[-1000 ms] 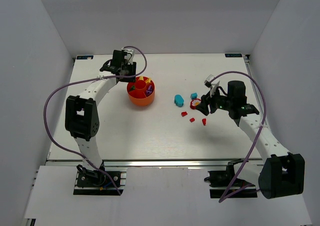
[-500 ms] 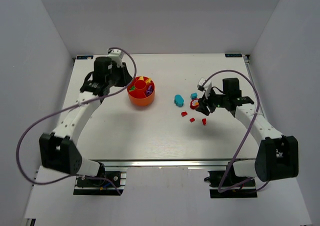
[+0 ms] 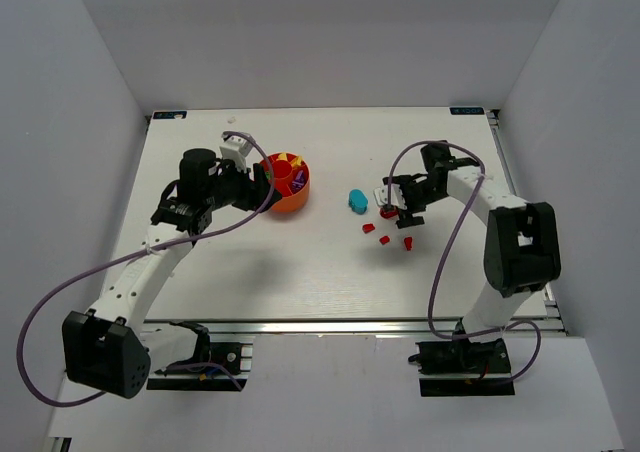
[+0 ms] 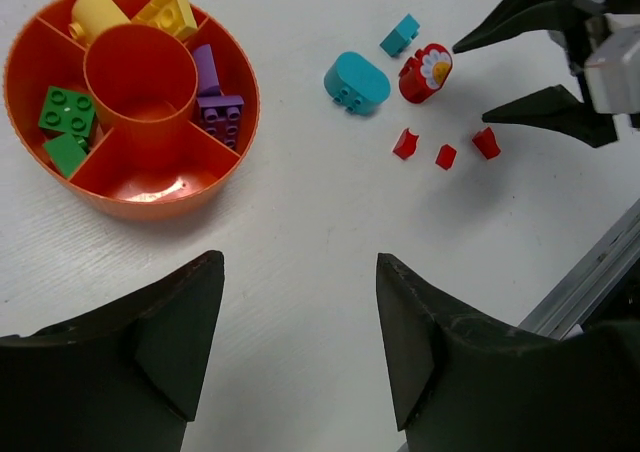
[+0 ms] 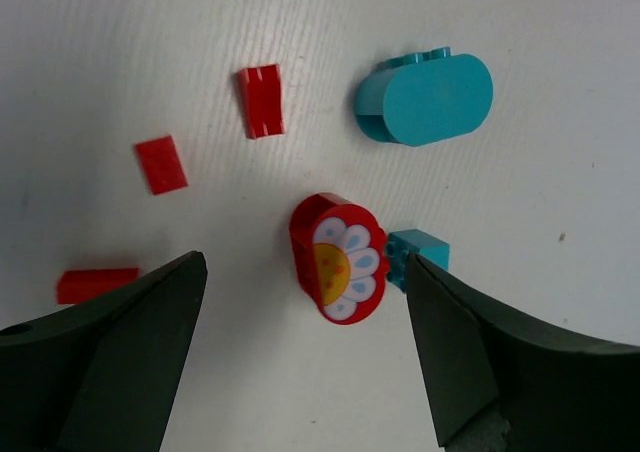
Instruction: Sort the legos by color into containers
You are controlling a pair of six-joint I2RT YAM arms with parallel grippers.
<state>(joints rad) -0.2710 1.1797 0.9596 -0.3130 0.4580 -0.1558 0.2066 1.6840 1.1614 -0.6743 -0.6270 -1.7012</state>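
Two arms work over a white table [image 3: 300,282] boxed in by plain white walls [image 3: 90,82], with a metal rail [image 3: 300,324] along the near edge. From the top camera you can place things only roughly. The orange tub [image 3: 290,203] sits left of centre with the left gripper [image 3: 263,175] by its left rim. The loose legos [image 3: 357,201] lie right of centre, well apart from the tub, around the right gripper [image 3: 397,204].

Your left wrist camera gives what the top one cannot: the tub's inside. In that view, yellow pieces [image 4: 100,12] fill the far compartment, purple bricks [image 4: 215,97] the right one and green bricks [image 4: 62,122] the left one. The near compartment [image 4: 150,172] and the central cup [image 4: 140,72] show only bare orange plastic. The left gripper's fingers stand apart over bare table, with nothing between them.

Your right wrist camera shows the loose pieces up close. A round red piece [image 5: 340,257] with a flower face lies between the spread fingers of the right gripper, which clamp nothing; you cannot tell whether either finger touches it. A small teal brick [image 5: 420,252] touches its right side. A rounded teal brick [image 5: 425,97] lies farther off, beyond the fingertips. Three small red pieces [image 5: 260,100] are scattered to the left, each apart from the others.
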